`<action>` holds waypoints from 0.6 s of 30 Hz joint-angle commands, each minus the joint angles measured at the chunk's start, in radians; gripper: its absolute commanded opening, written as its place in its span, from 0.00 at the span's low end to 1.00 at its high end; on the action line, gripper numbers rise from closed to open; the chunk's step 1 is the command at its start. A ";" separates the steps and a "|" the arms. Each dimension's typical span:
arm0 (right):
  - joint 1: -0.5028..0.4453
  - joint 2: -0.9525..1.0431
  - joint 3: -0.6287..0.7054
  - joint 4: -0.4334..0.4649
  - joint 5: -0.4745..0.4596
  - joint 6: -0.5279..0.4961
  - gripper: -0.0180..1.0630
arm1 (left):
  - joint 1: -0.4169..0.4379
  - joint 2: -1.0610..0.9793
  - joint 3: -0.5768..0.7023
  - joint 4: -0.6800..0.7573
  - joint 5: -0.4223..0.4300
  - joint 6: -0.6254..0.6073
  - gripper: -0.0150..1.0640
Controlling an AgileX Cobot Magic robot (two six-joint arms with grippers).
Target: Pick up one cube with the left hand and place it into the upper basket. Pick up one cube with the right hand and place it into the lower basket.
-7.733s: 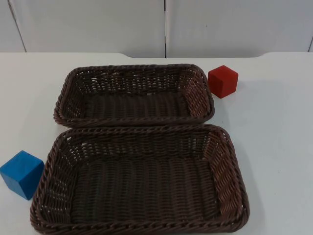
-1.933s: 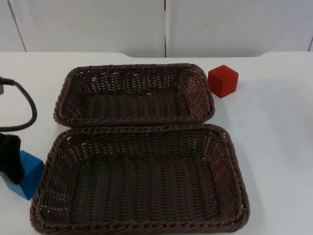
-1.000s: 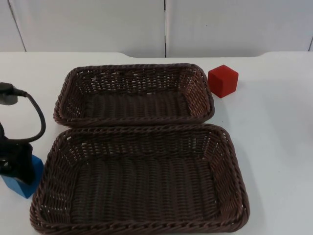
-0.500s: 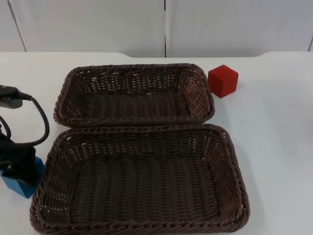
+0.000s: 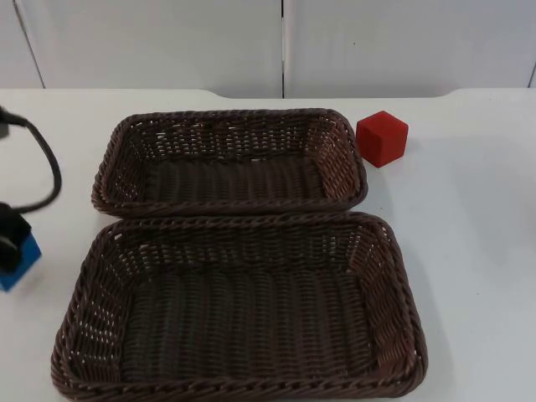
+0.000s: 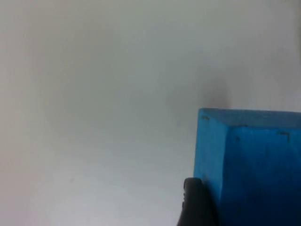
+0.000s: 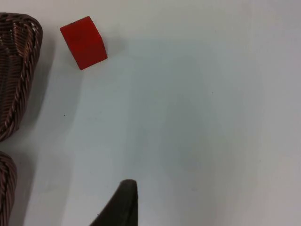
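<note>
Since a moment ago the small blue cube [image 5: 18, 260] has shifted left and farther back with the left gripper [image 5: 8, 243], apparently lifted off the white table [image 5: 469, 234].

Largest is the near, lower brown wicker basket [image 5: 394, 276], with nothing in it; behind it lies the upper brown wicker basket [image 5: 356, 167], likewise unfilled. At the far left edge, the left gripper is closed on the blue cube, a black fingertip [image 6: 195, 202] pressed against its smooth, sharp-edged side.

The step in hand appears to be carrying this cube; next it must travel right, over the upper basket's rim, and be released.

A small red cube [image 5: 382, 138] rests just right of the upper basket. The right gripper [image 7: 123, 197] waits near it; its jaw state cannot be told.
</note>
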State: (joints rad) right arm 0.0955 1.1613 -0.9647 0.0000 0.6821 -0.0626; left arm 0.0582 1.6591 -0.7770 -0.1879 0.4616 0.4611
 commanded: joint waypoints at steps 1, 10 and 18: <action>-0.002 -0.003 -0.003 0.000 -0.011 -0.006 0.99 | 0.003 -0.065 0.003 0.028 0.024 -0.062 0.01; -0.002 -0.003 -0.003 0.000 -0.012 -0.004 0.99 | 0.003 -0.344 0.003 -0.131 0.060 -0.076 0.01; -0.002 -0.003 -0.003 0.000 -0.012 -0.002 0.99 | 0.003 -0.457 0.003 -0.140 0.084 -0.076 0.01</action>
State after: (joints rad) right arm 0.0955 1.1613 -0.9647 0.0000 0.6821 -0.0626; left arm 0.0582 1.2147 -0.7763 -0.3106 0.5414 0.3920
